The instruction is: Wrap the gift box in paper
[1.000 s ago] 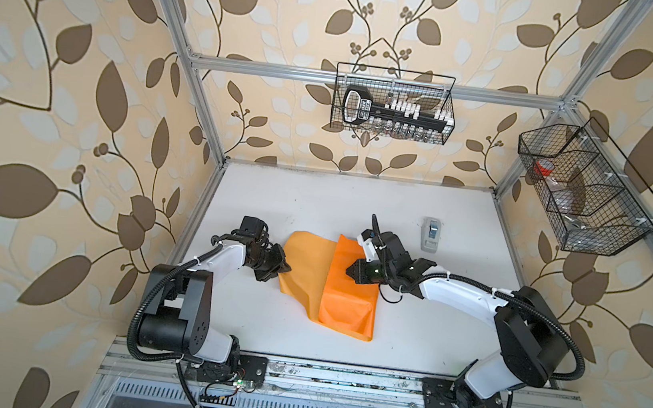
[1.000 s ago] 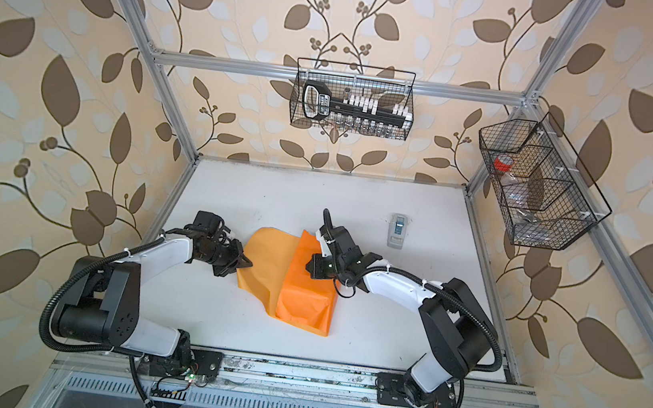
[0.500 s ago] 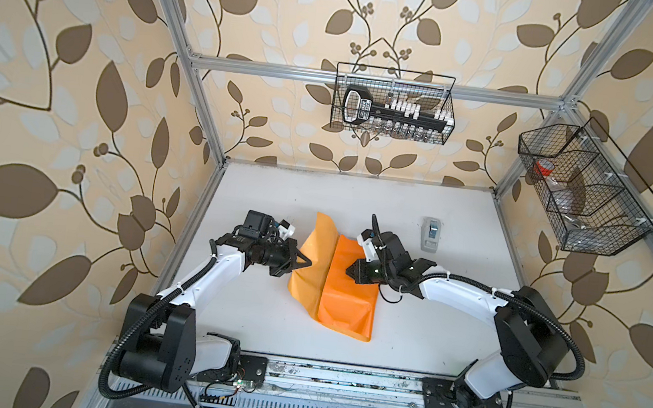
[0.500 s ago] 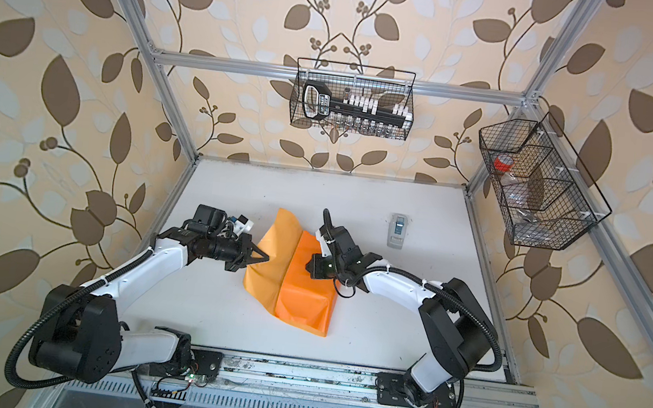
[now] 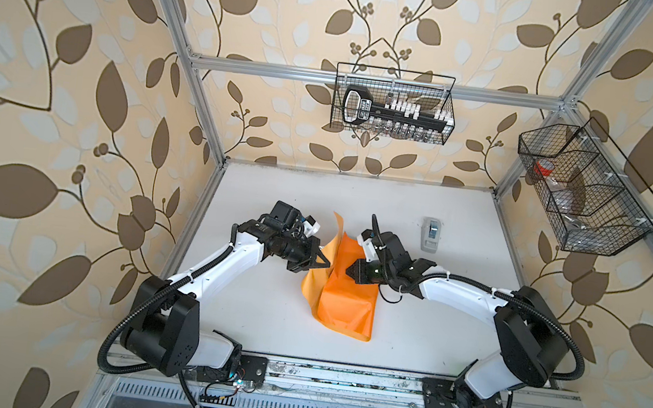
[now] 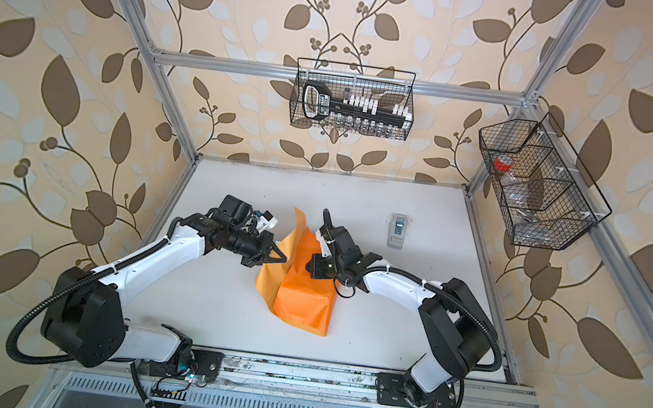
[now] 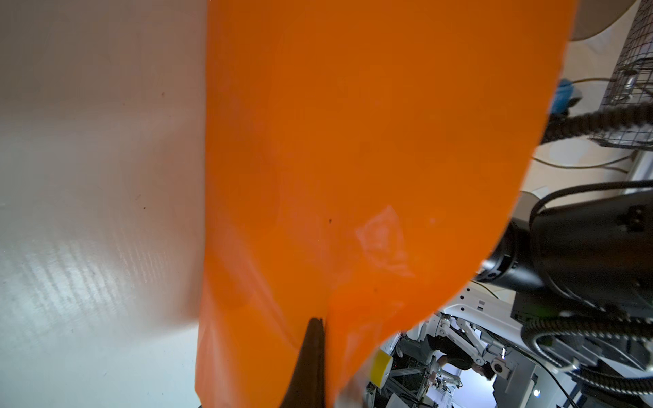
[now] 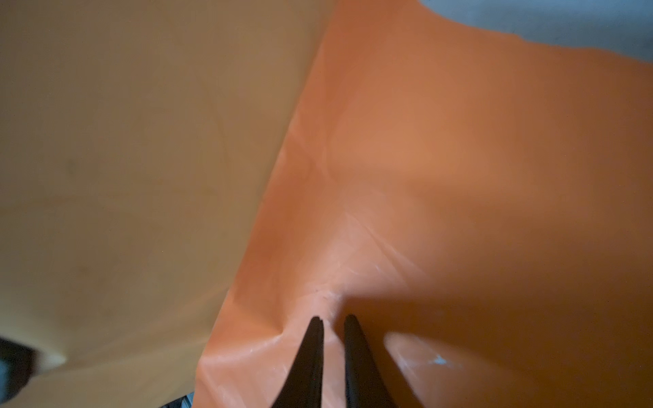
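The paper (image 5: 347, 303) lay humped mid-table, box hidden. The left gripper (image 5: 321, 264) clenched its left flap, raised upright; the right gripper (image 5: 350, 273), jaws barely parted, pressed its tips on the hump. A dispenser (image 5: 431, 234) sat beyond.

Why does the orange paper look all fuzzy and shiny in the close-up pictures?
Left wrist view: the paper sits close to the lens, so it is soft, with a pale glare patch. Right wrist view: blurry too, whitish shine beside the right hand. Both top views: it looks crisp.
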`<action>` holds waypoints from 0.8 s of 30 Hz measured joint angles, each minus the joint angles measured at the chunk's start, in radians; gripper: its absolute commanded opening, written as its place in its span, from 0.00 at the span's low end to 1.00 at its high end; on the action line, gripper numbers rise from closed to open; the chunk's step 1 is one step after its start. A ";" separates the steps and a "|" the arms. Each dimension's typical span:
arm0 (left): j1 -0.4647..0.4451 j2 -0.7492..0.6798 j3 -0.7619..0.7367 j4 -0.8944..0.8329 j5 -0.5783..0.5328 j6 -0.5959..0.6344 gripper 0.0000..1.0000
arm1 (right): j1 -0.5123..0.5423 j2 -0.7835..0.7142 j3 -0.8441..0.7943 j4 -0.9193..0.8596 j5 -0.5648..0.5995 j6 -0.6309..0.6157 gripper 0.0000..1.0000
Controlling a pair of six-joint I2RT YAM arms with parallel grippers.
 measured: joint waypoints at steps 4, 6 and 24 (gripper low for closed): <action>-0.047 0.044 0.065 -0.050 -0.047 0.009 0.00 | -0.001 0.000 0.000 0.000 0.000 0.000 0.16; -0.058 0.058 0.086 -0.072 -0.075 0.013 0.00 | -0.001 0.000 0.000 0.001 0.000 0.000 0.16; -0.063 0.019 0.079 -0.182 -0.284 0.007 0.00 | -0.003 0.015 0.015 0.004 -0.027 0.023 0.19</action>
